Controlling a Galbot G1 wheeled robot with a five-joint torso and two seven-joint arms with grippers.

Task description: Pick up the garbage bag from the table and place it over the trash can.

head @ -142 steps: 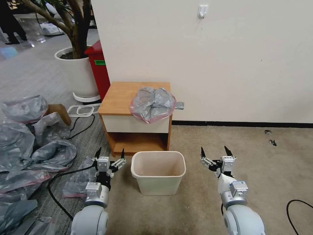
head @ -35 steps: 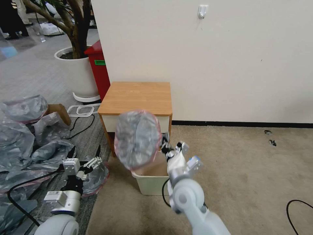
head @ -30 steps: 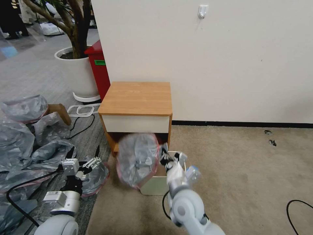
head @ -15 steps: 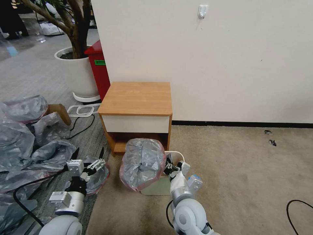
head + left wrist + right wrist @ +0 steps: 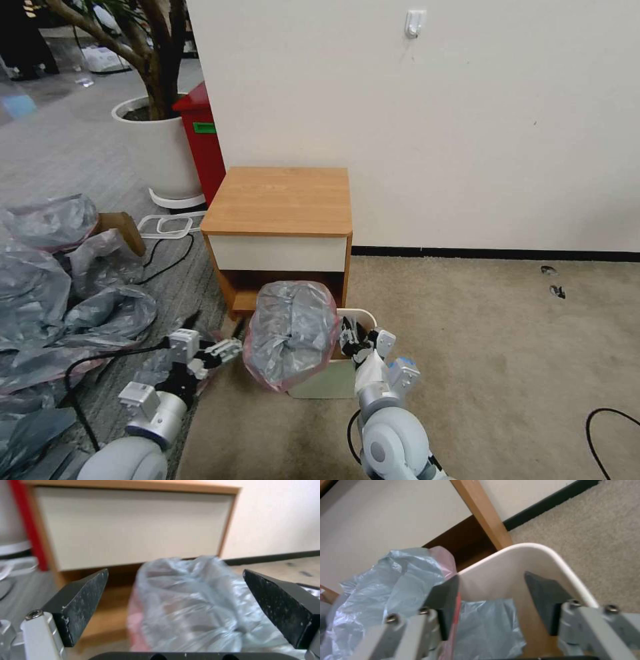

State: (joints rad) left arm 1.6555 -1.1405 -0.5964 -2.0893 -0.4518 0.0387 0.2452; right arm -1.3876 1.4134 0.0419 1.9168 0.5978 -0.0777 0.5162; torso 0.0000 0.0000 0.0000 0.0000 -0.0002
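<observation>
Grey garbage bag (image 5: 291,331) drapes trash can's (image 5: 333,383) left rim.

red bin (image 5: 200,143) stood against the wall corner | white plant pot (image 5: 157,150) with tree trunk just left of it | pile of grey plastic bags (image 5: 63,280) lay on the floor, far left | black cable (image 5: 607,427) (partly cut off) on beige carpet | wall hook (image 5: 414,23) high on the wall

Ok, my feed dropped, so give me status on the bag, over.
Right hand open at the trash can rim. Left hand open, facing the garbage bag. Bag bunched over the can's left side. Nothing in the way.
</observation>
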